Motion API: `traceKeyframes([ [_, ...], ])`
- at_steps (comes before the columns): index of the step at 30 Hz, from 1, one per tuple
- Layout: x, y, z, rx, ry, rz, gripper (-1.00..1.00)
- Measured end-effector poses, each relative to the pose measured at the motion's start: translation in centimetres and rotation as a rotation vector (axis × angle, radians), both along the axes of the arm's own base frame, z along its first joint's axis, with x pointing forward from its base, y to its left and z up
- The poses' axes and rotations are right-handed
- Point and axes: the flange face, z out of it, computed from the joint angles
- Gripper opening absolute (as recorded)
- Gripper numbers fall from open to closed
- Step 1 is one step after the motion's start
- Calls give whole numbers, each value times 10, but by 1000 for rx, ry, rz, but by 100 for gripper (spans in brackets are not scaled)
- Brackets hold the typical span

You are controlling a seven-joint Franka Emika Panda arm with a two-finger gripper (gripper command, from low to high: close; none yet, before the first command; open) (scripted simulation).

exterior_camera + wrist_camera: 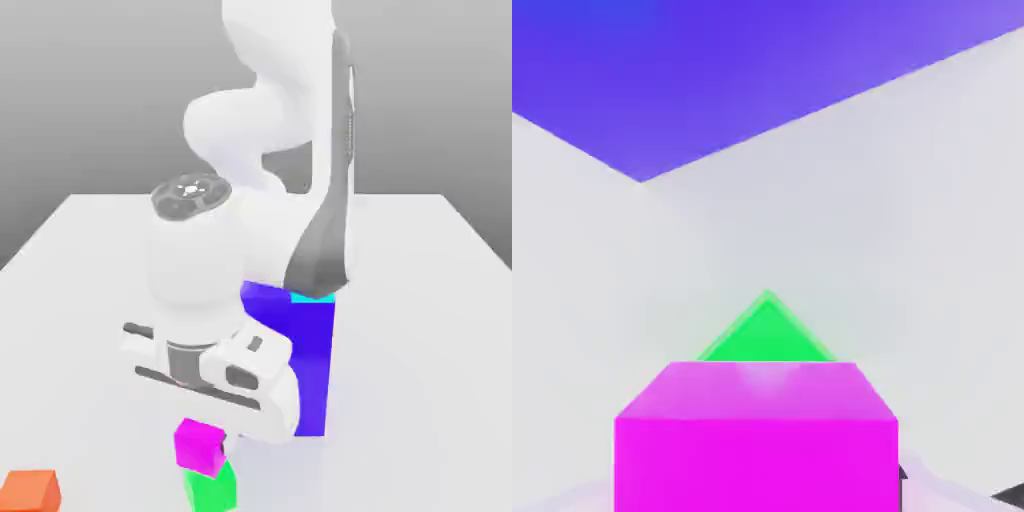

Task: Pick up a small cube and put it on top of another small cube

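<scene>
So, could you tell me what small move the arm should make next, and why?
Probably lower the hand a little, lining the pink cube up over the green one. The pink cube is still held in the gripper, just above the green cube, so it still has to be set down.

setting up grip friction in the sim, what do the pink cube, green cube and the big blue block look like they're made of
Pink cube: flat, uniform magenta, matte, no grain or texture; reads as plain plastic, though a render leaves that open.
Green cube: same untextured flat colour, likely the same stuff.
Big blue block: solid blue-purple, smooth, shading soft with no sharp highlights, so probably matte plastic too.
</scene>
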Motion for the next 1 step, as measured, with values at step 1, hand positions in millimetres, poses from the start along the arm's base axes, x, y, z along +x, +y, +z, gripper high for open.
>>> traceKeyframes([
  [1,0,0,0,0,0,0,100],
])
